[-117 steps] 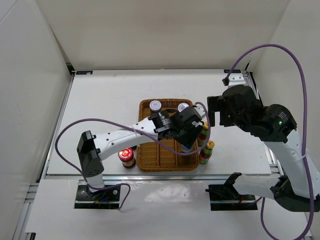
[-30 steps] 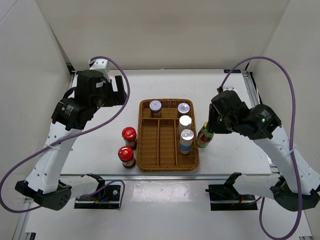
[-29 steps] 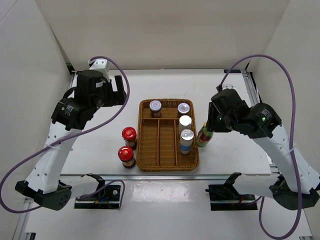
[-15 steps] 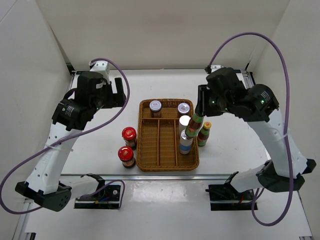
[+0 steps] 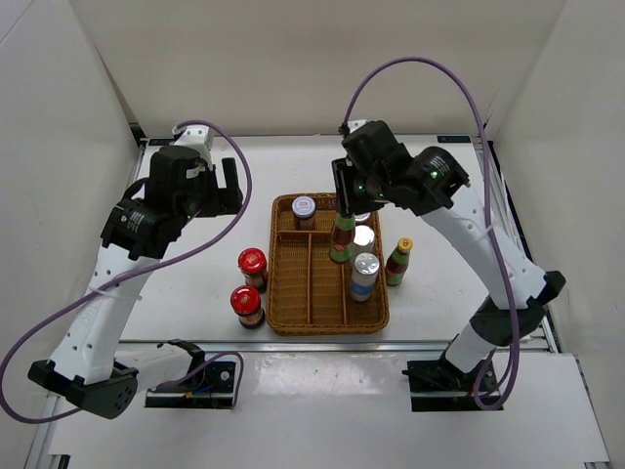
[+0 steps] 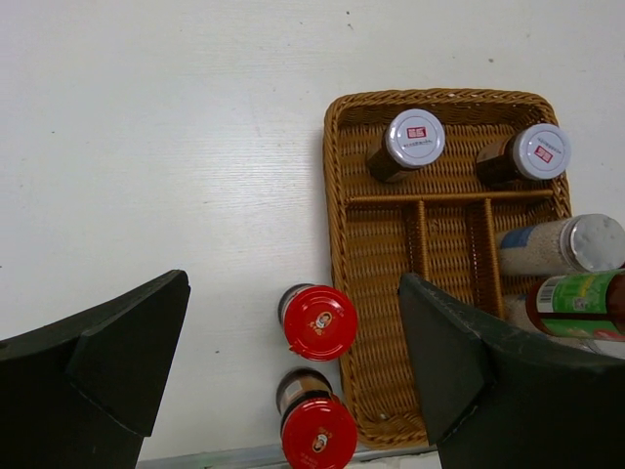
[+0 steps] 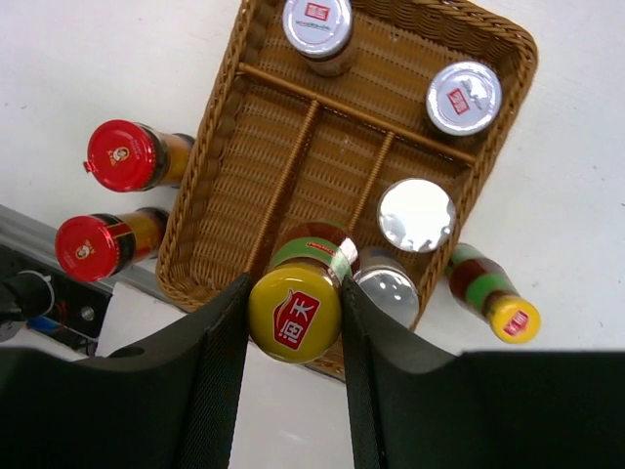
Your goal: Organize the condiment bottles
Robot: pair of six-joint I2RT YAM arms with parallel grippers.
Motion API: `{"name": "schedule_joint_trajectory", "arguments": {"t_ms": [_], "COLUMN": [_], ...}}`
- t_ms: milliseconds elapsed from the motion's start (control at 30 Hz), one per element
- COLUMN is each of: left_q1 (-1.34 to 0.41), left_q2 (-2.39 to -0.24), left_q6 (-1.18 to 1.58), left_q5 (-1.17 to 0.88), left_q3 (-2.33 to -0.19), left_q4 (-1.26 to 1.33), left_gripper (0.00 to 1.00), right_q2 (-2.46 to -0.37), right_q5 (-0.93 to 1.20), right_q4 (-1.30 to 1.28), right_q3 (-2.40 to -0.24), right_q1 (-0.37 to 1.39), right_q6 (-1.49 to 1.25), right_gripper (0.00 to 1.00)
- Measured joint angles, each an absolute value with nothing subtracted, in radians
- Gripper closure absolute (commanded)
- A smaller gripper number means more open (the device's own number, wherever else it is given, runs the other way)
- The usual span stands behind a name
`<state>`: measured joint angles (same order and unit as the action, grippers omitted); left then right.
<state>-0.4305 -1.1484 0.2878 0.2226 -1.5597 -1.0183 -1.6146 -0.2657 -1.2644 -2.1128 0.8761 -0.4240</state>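
Grips a yellow-capped sauce bottle (image 5: 343, 237) tight in the right pincer (image 7: 291, 293), above the wicker tray (image 5: 276, 283). Holds the left pincer (image 6: 293, 283) spread wide, far left. Shows the second sauce bottle (image 7: 488, 293), right of the tray, only from right wrist and top. Stands on a white counter (image 5: 195, 195), between white walls (image 5: 293, 68).

Brown wicker divided tray (image 5: 292, 311) on white table (image 5: 195, 195)

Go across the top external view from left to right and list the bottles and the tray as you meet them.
red-lidded jars → wicker tray's left rim → silver-lidded bottle in the tray's far-left corner → raised sauce bottle → sauce bottle standing on the table
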Motion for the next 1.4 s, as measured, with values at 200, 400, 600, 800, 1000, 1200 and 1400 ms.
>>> {"name": "schedule_joint_trajectory", "arguments": {"t_ms": [200,400,600,800,1000,1200,1400], "left_q1": [-0.428,-0.428,-0.428,-0.428,-0.428,-0.428,-0.428], "left_q2": [-1.147,-1.147,-1.155,-1.164,-1.166,-1.164,-1.149], "left_q6": [0.27,0.252,0.244,0.239,0.229,0.225,0.229], "left_q5": [0.239,0.268,0.289,0.299,0.3,0.301,0.3], "left_q3": [-1.533,-1.513,-1.493,-1.48,-1.473,-1.464,-1.452], "left_q4": [-1.019,-1.017,-1.018,-1.02,-1.02,-1.02,-1.019], "left_gripper": [0.01,0.01,0.01,0.01,0.01,0.01,0.01], "right_q2": [-1.665,-1.716,-1.723,-1.732,-1.747,-1.742,-1.672], "right_q5": [-0.26,-0.259,-0.262,-0.255,-0.258,-0.262,-0.308], "right_q4": [-1.207,-1.136,-1.027,-0.906,-0.823,-0.802,-0.888], "right_q3": [-2.076,-2.014,-1.894,-1.734,-1.68,-1.678,-1.794], "right_q1": [0.892,0.892,0.892,0.883,0.859,0.857,0.857], "right_q6": [-0.406,-0.392,-0.369,-0.363,-0.367,-0.377,-0.373], "right_gripper": [1.0,1.0,1.0,1.0,0.49,0.0,0.0]}}
